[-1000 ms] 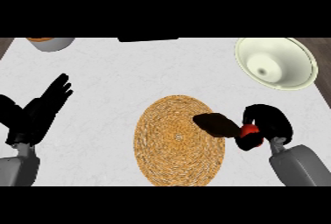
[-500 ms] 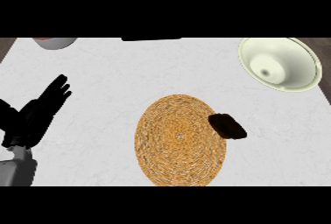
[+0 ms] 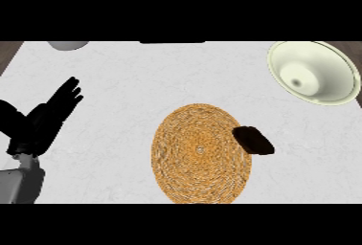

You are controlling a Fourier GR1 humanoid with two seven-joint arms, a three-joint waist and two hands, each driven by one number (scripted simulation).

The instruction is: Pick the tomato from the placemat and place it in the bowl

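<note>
Placemat is lying flat on the counter. Left hand is resting open, fingers straight. Bowl is sitting far off. Tomato is not showing anywhere.

White marbled desk with faint grey veining fills the view, evenly lit; brown wood strips at top-left and top-right corners; dark flat object at far edge
</note>
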